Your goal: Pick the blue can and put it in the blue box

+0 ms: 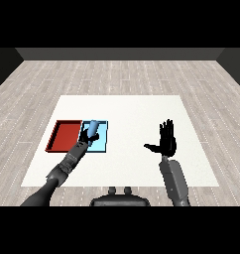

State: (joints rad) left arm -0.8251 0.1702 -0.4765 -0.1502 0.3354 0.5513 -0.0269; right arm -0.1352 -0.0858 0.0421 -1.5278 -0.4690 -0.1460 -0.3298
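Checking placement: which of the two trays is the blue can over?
The light blue tray, right of the red tray; the left hand holds the blue can there.

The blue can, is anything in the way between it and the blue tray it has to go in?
Nothing visible is in the way. The left hand is curled round the blue can, and the can is already over the blue tray. The red tray lies beside it, not between them.

Lower part of blue can (93,128) hidden by left hand (85,140), light blue tray (103,144) partly covered
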